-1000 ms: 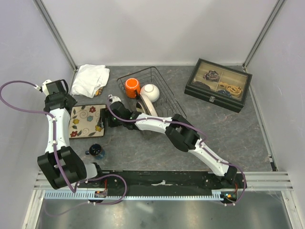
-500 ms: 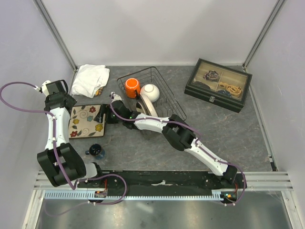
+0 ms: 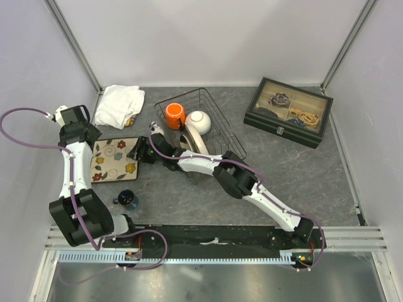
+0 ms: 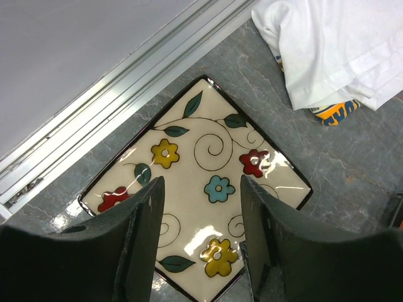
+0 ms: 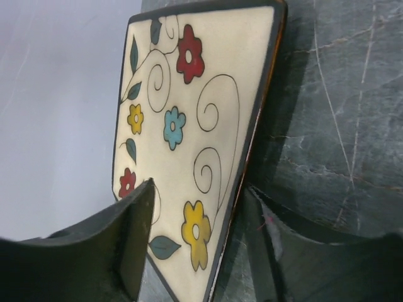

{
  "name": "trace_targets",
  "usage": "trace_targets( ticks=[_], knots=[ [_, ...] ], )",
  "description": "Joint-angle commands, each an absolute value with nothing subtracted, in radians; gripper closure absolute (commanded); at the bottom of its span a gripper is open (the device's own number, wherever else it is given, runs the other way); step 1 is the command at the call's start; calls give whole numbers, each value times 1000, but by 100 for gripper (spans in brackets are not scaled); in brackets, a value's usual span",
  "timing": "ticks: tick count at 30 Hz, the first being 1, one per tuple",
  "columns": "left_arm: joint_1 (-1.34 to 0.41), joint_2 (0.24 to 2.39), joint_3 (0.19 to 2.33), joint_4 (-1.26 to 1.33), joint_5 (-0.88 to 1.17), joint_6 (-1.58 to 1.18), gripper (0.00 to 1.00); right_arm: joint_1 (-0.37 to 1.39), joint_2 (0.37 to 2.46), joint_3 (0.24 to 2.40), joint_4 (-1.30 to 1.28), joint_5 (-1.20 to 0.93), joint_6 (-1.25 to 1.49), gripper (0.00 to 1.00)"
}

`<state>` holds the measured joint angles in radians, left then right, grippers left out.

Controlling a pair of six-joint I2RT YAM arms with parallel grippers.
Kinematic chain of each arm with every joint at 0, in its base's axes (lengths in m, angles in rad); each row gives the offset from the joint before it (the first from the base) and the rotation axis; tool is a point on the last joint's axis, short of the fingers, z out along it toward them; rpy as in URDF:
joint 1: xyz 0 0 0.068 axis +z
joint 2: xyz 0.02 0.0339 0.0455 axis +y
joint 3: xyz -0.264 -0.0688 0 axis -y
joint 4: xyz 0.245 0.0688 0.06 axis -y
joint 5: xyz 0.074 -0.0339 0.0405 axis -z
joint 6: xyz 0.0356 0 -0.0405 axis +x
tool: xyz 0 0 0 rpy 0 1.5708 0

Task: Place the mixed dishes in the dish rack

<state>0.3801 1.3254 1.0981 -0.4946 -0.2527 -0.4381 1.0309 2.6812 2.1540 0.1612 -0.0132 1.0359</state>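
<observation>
Grasping step: the right end effector [image 5: 200, 220], jaws apart, straddles the edge of the square tan flower-patterned plate [image 5: 189, 94]; the left end effector [image 4: 200, 207] hovers open. Next: clamp, lift toward the black wire dish rack [image 3: 220, 135].

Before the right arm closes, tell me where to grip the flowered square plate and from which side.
Grip the square plate by its thin dark rim on the edge facing the dish rack, coming low from that side. It lies flat on the table, likely too wide to span, so only an edge offers a bite. The right gripper straddles that rim, jaws apart.
</observation>
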Motion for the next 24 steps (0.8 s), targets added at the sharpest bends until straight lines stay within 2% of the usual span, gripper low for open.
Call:
trace_targets(
  ticks=[1,2,10,18,24],
  knots=[
    [385,1269,1086,-446,-262,-474,42,1031,2735,2131,146,-9,1078,41],
    [385,1264,1083,-445,-264,-471,42,1031,2734,2129,147,-8,1080,45],
    [385,1246,1077,-443,-258,-482,42,1031,2708,2091,160,17,1069,57],
    [385,1241,1066,-442,-242,-494,42,1031,2688,2085,153,20,1022,73],
    [385,1229,1061,-443,-235,-495,42,1031,2675,2095,147,17,980,89]
  ],
)
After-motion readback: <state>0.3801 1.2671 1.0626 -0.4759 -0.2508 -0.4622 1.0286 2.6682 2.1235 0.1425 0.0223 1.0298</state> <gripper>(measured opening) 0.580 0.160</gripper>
